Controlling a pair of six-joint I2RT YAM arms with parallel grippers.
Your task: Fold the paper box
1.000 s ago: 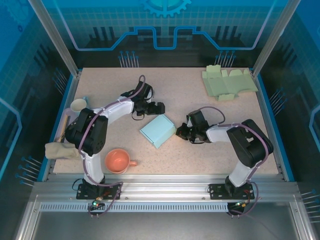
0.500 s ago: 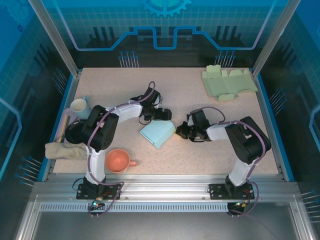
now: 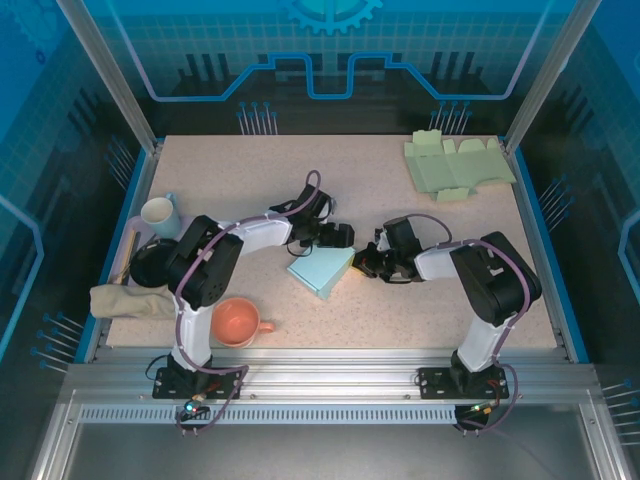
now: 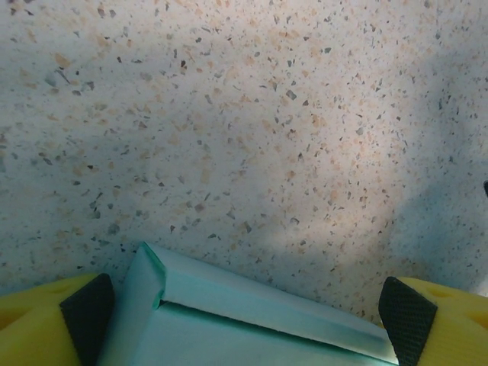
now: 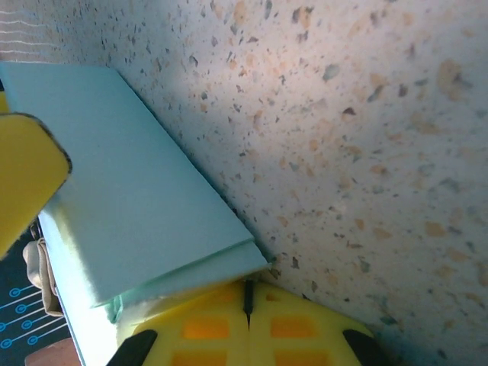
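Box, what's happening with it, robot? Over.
Left claw open, astride box at its far edge. Right claw shut, against its right corner. Box flat on table. Cup sits apart, nothing blocking.

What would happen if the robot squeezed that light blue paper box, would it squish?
Probably yes. The paper box looks like thin folded paper, with its layers showing at the edge, so a hard squeeze would likely dent it. It seems light, flat and low, so a push would probably slide it across the smooth table rather than tip it.

Pink cup [image 3: 236, 322], white mug [image 3: 159, 213], cloth [image 3: 125, 301]
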